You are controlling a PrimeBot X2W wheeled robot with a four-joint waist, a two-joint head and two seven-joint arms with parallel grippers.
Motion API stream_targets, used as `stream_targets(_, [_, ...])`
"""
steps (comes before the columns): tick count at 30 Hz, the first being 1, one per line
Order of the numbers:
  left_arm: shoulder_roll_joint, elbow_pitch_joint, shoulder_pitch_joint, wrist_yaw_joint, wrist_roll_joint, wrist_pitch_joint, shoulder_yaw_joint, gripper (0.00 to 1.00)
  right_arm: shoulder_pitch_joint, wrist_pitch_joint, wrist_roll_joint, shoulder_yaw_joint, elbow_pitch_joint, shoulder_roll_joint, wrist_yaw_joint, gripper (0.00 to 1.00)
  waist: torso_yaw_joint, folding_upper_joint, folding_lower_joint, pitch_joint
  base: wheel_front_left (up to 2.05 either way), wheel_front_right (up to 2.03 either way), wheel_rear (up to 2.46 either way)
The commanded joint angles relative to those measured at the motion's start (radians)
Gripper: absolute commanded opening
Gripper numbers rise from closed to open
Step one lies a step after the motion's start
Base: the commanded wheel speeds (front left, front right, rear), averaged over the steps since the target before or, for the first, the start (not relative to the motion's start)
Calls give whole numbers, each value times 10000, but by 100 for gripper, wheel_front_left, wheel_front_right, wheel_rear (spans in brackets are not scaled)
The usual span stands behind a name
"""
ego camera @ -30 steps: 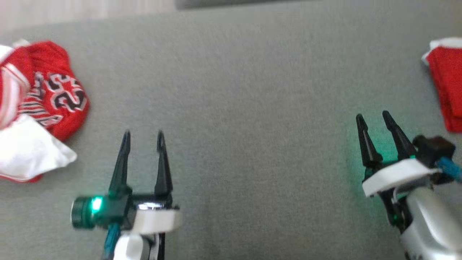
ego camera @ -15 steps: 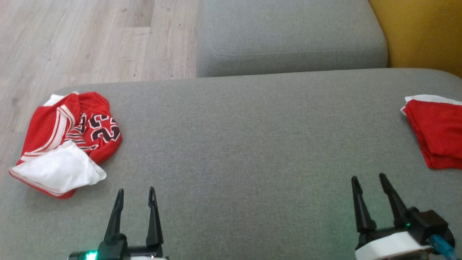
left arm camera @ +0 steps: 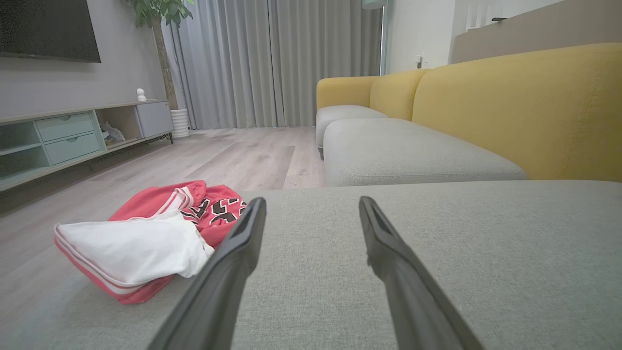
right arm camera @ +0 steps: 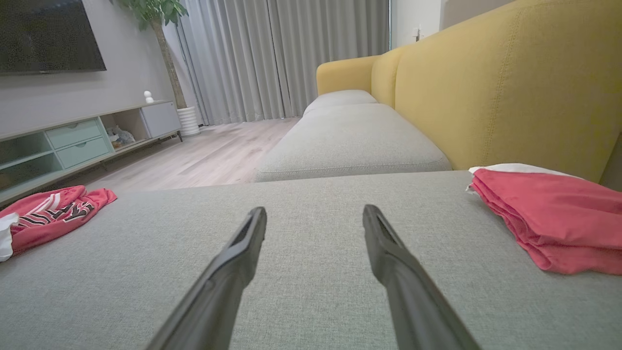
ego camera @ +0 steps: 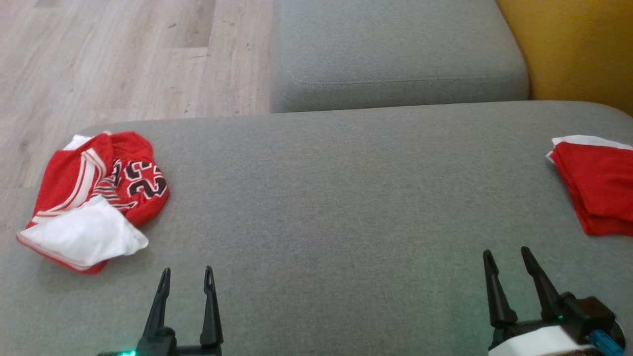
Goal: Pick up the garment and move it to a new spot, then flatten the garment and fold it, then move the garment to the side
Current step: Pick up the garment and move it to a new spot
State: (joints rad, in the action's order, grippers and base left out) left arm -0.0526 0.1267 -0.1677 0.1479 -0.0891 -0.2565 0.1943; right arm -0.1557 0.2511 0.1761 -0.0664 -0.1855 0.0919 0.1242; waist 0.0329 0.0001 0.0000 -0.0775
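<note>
Your left gripper [ego camera: 187, 270] and right gripper [ego camera: 506, 251] held their jaws wide, empty. The crumpled garment [ego camera: 89, 198] lay on the cushion [ego camera: 346, 198], far left.

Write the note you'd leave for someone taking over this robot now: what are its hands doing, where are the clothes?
Left gripper: open, empty, over the grey cushion.
Right gripper: open, empty.
Crumpled jersey: at the cushion's left end, untouched.
Folded red garment: at the right end, looks finished.
Left to do: pick up the jersey, move, flatten, fold, set aside.
</note>
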Motion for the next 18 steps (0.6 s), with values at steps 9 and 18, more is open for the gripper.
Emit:
stream_targets(9, [24,-505,404,181,12,-53,-234,100,191,106,30,-208,406,5,65,100,1513,-1,0,177,0,0,0])
stream_targets(18, [24,-800,298,413,-112,-53,-356,100,711,106,-118,-621,395,33,65,100,3419,-1,0,694,0,0,0])
